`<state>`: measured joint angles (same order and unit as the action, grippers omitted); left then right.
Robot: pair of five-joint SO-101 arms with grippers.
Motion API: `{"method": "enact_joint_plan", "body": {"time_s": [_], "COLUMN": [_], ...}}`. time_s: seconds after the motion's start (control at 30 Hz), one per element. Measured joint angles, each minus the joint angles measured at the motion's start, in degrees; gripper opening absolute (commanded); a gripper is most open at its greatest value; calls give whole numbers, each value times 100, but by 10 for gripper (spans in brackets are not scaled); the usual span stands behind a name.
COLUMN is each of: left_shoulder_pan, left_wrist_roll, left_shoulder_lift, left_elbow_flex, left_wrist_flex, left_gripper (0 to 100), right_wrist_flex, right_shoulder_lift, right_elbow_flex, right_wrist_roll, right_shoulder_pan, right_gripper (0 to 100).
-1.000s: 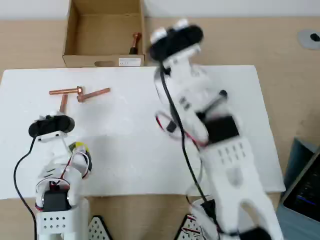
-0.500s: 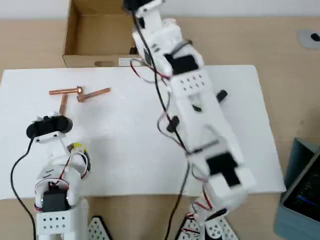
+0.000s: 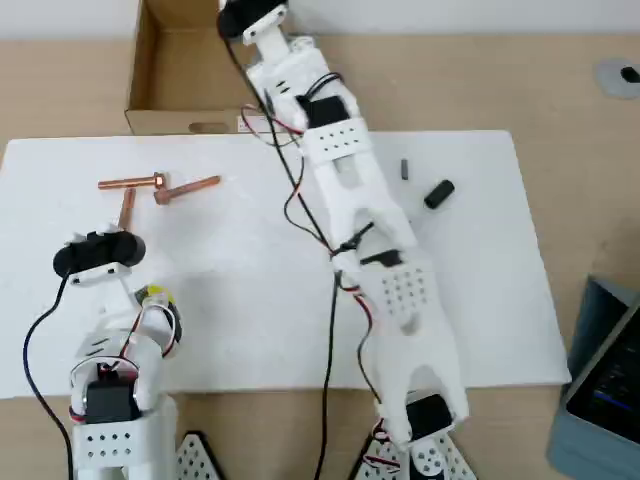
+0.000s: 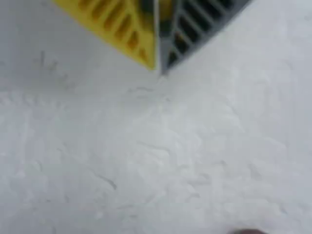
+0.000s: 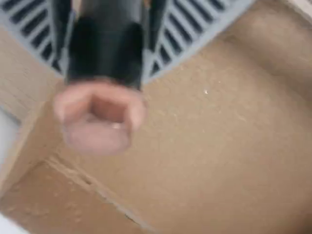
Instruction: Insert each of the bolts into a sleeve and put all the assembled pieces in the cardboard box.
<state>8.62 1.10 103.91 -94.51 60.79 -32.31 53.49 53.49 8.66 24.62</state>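
Sleeved bolt [image 5: 100, 117] tight in right claw [image 5: 105, 68] grip — above cardboard box [image 5: 219, 146] floor.

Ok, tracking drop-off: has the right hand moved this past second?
Yes, the right hand, gripping a sleeved bolt, swung from beside the cardboard box to over it.

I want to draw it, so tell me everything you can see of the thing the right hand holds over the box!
It is an assembled piece: a smooth black sleeve with a copper-coloured bolt head sticking out of one end. The head looks like metal, has flat sides and a hollow in its middle. The right hand pinches the sleeve between its grey ribbed fingers. The piece hangs over the brown floor of the cardboard box, and only the hand seems to touch it.
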Motion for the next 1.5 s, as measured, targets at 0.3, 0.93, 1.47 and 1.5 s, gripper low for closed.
{"method": "enact_joint_plan", "body": {"time_s": [0.3, 0.93, 1.47, 1.5], "left_shoulder_pan": [0, 0, 0, 0], "left_wrist_roll": [0, 0, 0, 0], "left_shoulder_lift": [0, 0, 0, 0], "left_elbow_flex": [0, 0, 0, 0], "left_wrist_flex": [0, 0, 0, 0], "left_gripper": [2, 2, 2, 2], "right_wrist_flex": [-782, -1714, -3727, -3851], "right_shoulder_lift": [1046, 1204, 1187, 1187], "right_elbow_flex": [1459, 2031, 3903, 3903], "right_wrist_roll": [316, 316, 316, 290], "right_shoulder_pan": [352, 360, 360, 360], "right_gripper": [13, 141, 141, 141]}}
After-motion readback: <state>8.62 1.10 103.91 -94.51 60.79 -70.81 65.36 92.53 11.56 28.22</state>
